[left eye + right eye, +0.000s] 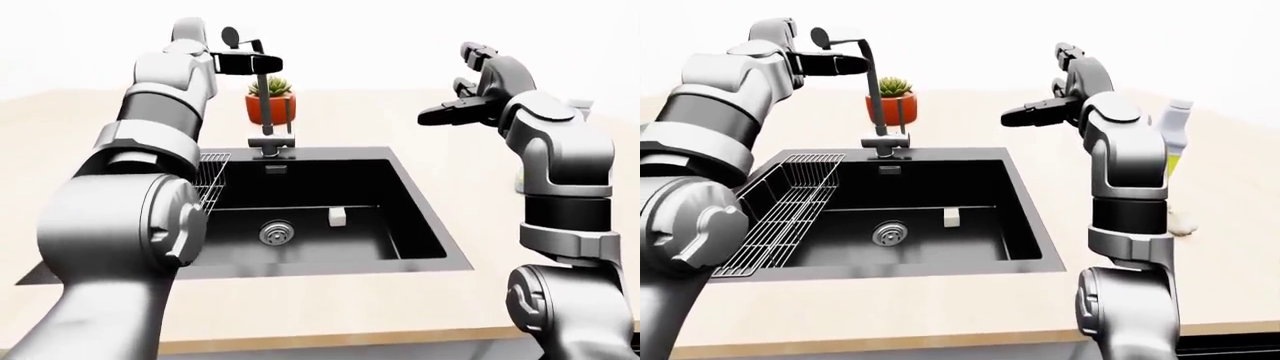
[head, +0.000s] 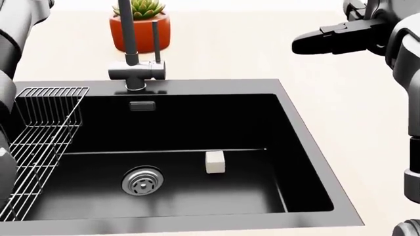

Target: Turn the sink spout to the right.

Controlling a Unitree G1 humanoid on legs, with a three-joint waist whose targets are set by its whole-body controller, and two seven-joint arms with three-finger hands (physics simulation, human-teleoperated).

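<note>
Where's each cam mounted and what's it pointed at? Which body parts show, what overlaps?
Head view: on the head, pitched down into the black sink, faucet base at top; right hand top right, left arm along the left edge.
Left-eye view: on the head, looks down across the counter; left hand beside the spout, right hand raised.
Right-eye view: same pair, nearly the same picture; adds a bottle at right.
All three share sink, sponge and potted succulent.
</note>
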